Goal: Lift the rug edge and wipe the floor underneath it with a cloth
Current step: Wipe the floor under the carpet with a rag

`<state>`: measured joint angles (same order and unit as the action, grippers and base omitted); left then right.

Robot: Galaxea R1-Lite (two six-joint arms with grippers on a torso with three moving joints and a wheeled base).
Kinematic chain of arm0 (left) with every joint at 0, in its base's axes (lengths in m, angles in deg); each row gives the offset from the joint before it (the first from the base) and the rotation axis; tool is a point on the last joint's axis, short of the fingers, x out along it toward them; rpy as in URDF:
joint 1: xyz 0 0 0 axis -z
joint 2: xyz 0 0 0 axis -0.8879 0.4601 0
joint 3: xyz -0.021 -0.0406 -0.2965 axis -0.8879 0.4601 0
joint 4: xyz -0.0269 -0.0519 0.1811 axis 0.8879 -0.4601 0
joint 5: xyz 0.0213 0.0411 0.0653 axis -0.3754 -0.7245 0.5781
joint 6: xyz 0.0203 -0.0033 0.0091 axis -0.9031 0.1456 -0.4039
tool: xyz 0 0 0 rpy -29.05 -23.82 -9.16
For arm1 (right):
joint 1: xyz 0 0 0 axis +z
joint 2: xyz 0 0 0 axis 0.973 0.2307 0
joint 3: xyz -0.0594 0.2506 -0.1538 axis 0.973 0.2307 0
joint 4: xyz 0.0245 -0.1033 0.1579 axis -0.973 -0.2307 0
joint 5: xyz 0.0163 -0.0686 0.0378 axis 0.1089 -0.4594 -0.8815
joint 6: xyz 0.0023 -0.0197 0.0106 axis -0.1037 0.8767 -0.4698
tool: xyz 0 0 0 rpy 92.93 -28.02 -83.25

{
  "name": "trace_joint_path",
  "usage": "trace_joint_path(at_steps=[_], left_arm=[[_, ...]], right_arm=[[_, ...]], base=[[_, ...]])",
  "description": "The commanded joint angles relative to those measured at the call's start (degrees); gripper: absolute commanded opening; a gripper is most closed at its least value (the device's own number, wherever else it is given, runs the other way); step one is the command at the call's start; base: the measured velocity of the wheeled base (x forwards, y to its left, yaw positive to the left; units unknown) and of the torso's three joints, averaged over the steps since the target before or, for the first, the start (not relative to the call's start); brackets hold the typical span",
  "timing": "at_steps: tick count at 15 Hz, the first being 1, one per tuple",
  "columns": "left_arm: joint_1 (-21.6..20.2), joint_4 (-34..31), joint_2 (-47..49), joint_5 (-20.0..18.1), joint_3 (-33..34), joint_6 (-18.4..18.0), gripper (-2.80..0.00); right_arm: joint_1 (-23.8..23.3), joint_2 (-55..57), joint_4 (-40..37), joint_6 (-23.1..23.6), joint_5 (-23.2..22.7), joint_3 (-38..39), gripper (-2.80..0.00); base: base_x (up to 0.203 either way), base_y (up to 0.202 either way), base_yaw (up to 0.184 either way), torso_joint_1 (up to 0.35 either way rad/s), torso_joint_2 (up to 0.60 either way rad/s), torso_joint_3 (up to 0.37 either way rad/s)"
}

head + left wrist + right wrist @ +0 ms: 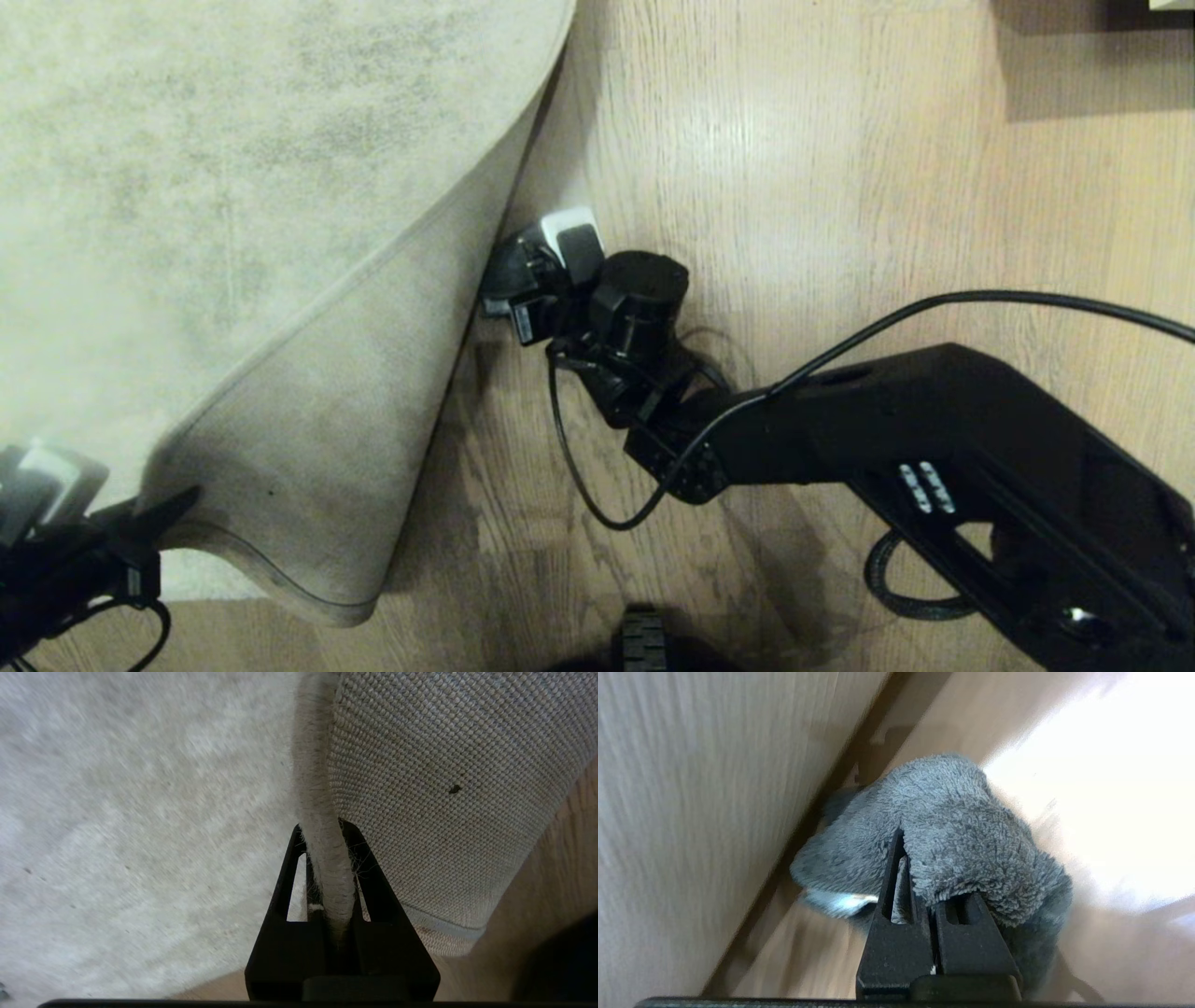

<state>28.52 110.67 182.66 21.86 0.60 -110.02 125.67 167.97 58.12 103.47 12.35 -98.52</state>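
Now the left gripper (327, 858), at eight o'clock, is clenched on the lifted rug (308, 448) edge. The right gripper (931, 877), grasping the cloth (952, 840), is at the fold; next it should probably wipe the floor (840, 187) underneath.

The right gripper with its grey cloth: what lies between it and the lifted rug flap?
Nothing. In the head view the right gripper reaches right up to the rug; in the right wrist view the cloth meets the flap's underside over bare floor.

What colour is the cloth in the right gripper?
Dark grey-teal, fuzzy; the cloth shows best in the right wrist view, clamped in the right gripper.
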Motion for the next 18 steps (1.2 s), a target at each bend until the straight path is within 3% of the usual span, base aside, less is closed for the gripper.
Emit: trace_joint_path(at_steps=[1, 7, 11, 18], left_arm=[[0.0, 1.9, 1.2, -0.2, 0.4, -0.1, -2.80], [0.2, 4.2, 1.8, -0.2, 2.7, -0.2, -2.80], [0.2, 4.2, 1.7, -0.2, 2.7, -0.2, -2.80], [0.2, 4.2, 1.8, -0.2, 2.7, -0.2, -2.80]], right_arm=[[-0.2, -6.3, -1.7, 0.4, 0.1, 0.1, -2.80], [-1.5, -15.6, -7.9, 1.2, 0.1, 1.0, -2.80], [-5.1, -22.8, -8.6, 1.5, 0.3, 10.7, -2.80], [-21.7, -37.2, -7.9, 2.0, 0.3, 35.0, -2.80]], base=[[0.000, 0.000, 0.000, 0.000, 0.00, 0.000], [0.000, 0.000, 0.000, 0.000, 0.00, 0.000], [0.000, 0.000, 0.000, 0.000, 0.00, 0.000], [0.000, 0.000, 0.000, 0.000, 0.00, 0.000]])
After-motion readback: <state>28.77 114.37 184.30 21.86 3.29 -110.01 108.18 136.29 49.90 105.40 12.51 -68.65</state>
